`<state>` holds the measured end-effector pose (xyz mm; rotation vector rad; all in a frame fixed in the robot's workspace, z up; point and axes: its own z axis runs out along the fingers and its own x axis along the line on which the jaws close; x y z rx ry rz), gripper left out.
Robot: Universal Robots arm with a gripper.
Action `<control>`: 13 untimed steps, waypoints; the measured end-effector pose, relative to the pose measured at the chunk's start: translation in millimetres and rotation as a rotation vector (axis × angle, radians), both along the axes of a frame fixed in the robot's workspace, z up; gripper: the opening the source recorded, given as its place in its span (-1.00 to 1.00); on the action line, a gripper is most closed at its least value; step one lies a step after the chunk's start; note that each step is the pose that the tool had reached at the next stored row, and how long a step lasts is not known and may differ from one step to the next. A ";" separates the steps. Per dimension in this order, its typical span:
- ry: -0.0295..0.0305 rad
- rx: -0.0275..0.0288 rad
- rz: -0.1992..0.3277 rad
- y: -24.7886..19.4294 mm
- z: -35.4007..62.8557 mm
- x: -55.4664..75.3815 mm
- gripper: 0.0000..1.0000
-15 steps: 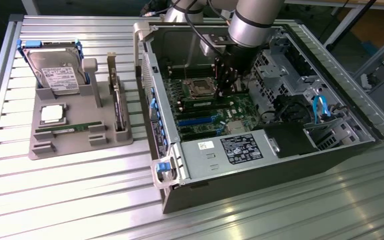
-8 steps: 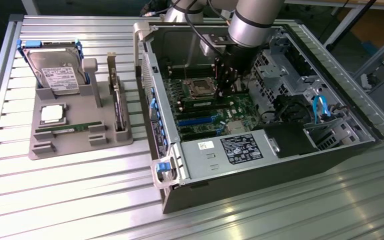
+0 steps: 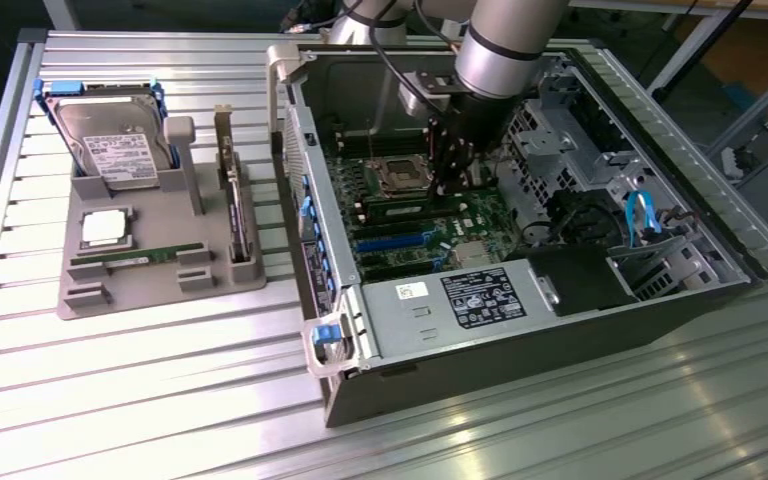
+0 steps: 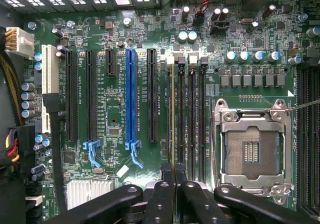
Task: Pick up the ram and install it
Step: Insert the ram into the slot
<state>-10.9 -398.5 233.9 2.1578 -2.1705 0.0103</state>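
Note:
The ram [image 4: 173,114] shows edge-on as a thin pale strip running along the memory slot furthest from the CPU socket [image 4: 252,151]. My gripper [image 4: 174,173] is shut on its near end, one black finger [image 4: 162,194] on each side. In the exterior view the gripper [image 3: 454,186] reaches down into the open computer case [image 3: 344,330], just beside the CPU socket [image 3: 398,176], with the green ram [image 3: 398,211] lying along the slots below it. I cannot tell whether the stick is fully seated.
Three empty memory slots [image 4: 191,119] lie between the ram and the socket. A blue expansion slot [image 4: 131,93] and black ones sit alongside. On the exterior view's left, a grey tray [image 3: 157,292] holds a hard drive [image 3: 111,140], an upright card [image 3: 235,210] and another green stick [image 3: 137,258].

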 end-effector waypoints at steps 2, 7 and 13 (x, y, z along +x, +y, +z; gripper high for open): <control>0.0000 0.0000 0.000 -0.1 -1.0 0.0 -0.76; -0.0002 0.0004 0.000 0.0 -1.2 0.0 -0.75; -0.0001 0.0002 0.000 0.0 -1.2 0.0 -0.49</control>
